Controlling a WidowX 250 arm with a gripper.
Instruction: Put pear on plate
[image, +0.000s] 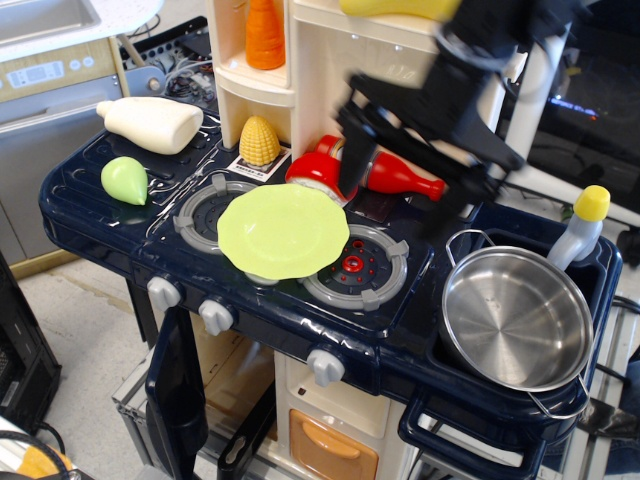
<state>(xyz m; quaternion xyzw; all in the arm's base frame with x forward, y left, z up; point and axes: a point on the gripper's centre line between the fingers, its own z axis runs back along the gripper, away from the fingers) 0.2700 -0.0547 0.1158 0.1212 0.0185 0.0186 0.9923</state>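
The pale-green pear (125, 180) lies at the left end of the dark blue toy stove top, pointed end toward the front right. The lime-green plate (283, 230) rests over the left burner in the middle of the stove, empty. My black gripper (394, 198) hangs open and empty above the back of the stove, over the red ketchup bottle (392, 172), just behind and to the right of the plate and far to the right of the pear.
A steel pot (515, 318) sits in the sink at the right, with a yellow-capped bottle (580, 228) behind it. A yellow corn cob (259, 140), a cream-white bottle (152, 123) and a red-and-white toy (322, 176) stand along the back. The cream shelf unit (400, 70) rises behind.
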